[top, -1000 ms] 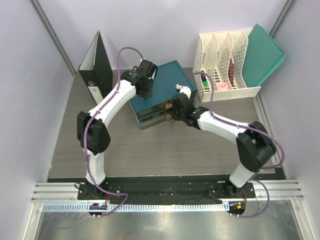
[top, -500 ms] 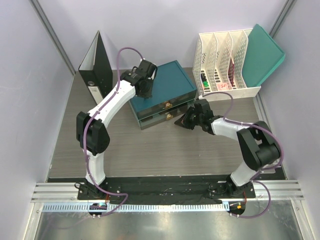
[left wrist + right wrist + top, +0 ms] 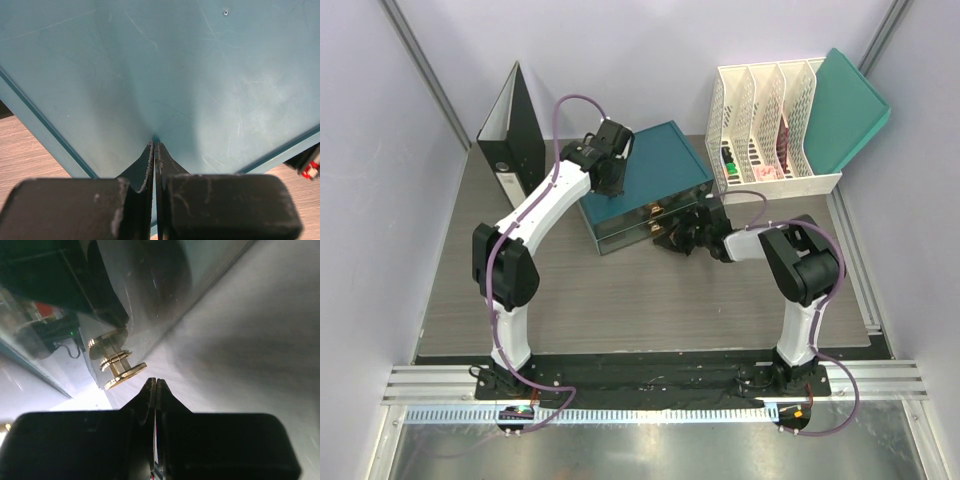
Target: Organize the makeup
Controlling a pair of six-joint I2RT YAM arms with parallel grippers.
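No makeup shows in any view; it is hidden or out of sight. The teal drawer box (image 3: 655, 165) stands at the back middle, both drawers looking closed. My left gripper (image 3: 607, 185) is shut and empty, its tips pressed on the box's top (image 3: 200, 75), as the left wrist view (image 3: 155, 145) shows. My right gripper (image 3: 672, 238) is low at the box's front, shut and empty. In the right wrist view (image 3: 155, 381) its tips are just right of a brass drawer knob (image 3: 118, 365), not holding it.
A black binder (image 3: 515, 130) stands at the back left. A white file organizer (image 3: 770, 100) at the back right holds green and red markers (image 3: 730, 165) and something pink. A teal folder (image 3: 845, 110) leans on it. Grey walls close both sides.
My right arm dropped from the drawer fronts, turned, and now lies low with its gripper still at the box's front. The left arm stayed on the box top.
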